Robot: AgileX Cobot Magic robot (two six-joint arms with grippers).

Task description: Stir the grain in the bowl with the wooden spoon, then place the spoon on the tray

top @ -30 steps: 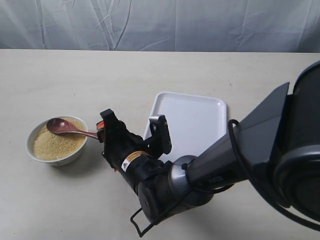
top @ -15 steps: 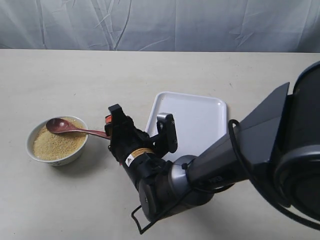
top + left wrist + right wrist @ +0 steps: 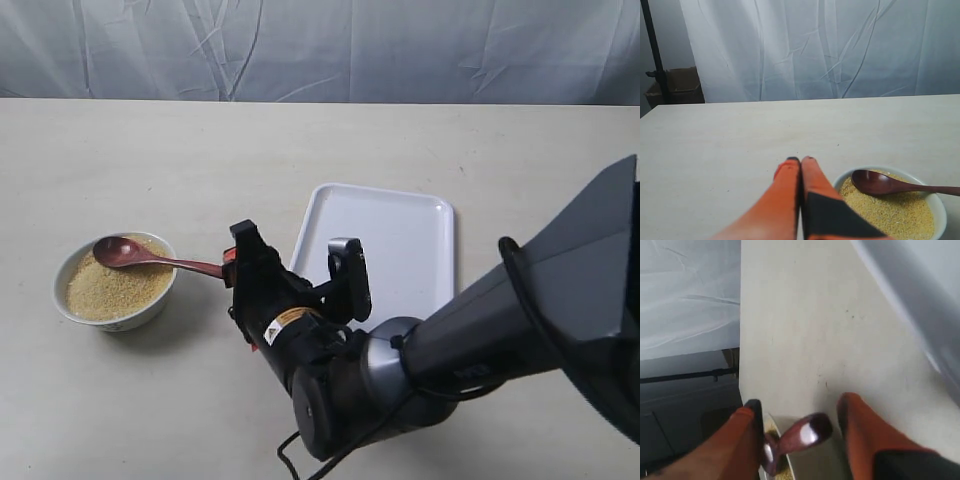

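The white bowl (image 3: 120, 322) of golden grain (image 3: 105, 290) stands at the left of the table. The dark wooden spoon (image 3: 120, 250) rests with its head on the grain and its handle sticking out over the rim to the right. My right gripper (image 3: 293, 240) stands open just right of the bowl. The handle's tip (image 3: 807, 432) lies between its spread jaws, unclamped. The white tray (image 3: 390, 240) lies behind that gripper. My left gripper (image 3: 800, 160) is shut on nothing, beside the bowl (image 3: 890, 169) with the spoon (image 3: 880, 181) in it.
A white curtain hangs behind the table's far edge. In the left wrist view a cardboard box (image 3: 675, 85) sits on a dark stand (image 3: 652, 50) beyond the table. The right arm's bulky body (image 3: 400, 370) fills the near right.
My right gripper has drawn back to the right, away from the bowl, along the spoon's handle. The spoon has stayed in the bowl.
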